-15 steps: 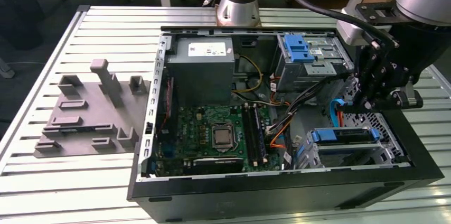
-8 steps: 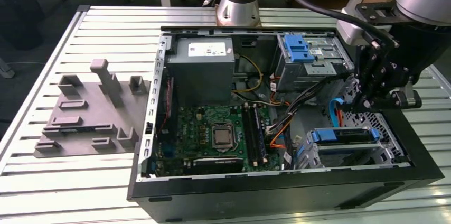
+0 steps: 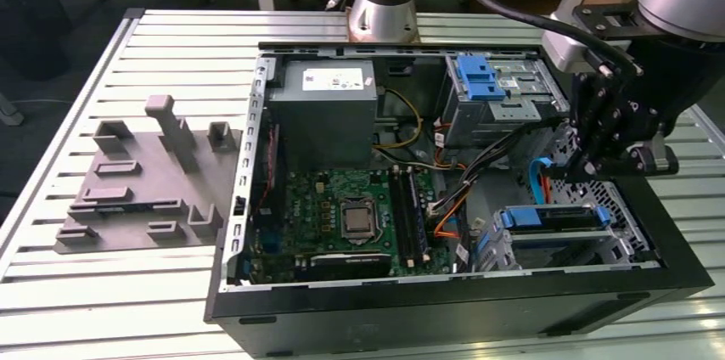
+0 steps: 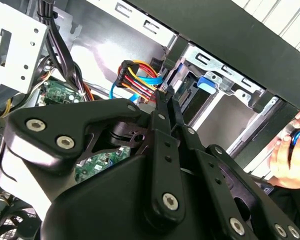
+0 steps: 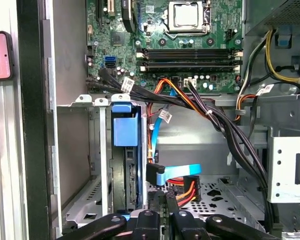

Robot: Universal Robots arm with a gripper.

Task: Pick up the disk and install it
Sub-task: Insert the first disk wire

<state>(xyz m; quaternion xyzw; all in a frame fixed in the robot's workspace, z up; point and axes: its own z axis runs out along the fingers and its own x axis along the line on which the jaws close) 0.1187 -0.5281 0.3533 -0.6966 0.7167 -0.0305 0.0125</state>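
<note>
The disk (image 3: 552,218) stands edge-up in the lower drive cage (image 3: 621,245) of the open computer case, its blue bracket (image 5: 125,131) on top. My gripper (image 3: 572,169) hangs just behind that cage, inside the case, with its fingers drawn together. In both wrist views the fingertips (image 5: 162,202) end right at the black power plug (image 5: 185,189) with red, yellow and black wires and the blue data cable (image 5: 177,172); I cannot tell whether they pinch a plug. The second wrist view shows the gripper (image 4: 165,95) beside the wire bundle (image 4: 135,75), with the bracket (image 4: 206,82) beyond it.
A grey power supply box (image 3: 328,114), a motherboard (image 3: 351,216) and an upper cage with a blue latch (image 3: 487,80) fill the case. Thick black cables (image 5: 225,130) cross near the gripper. A grey fixture plate (image 3: 148,182) lies at the exterior view's left. A hand (image 4: 290,150) rests outside the case.
</note>
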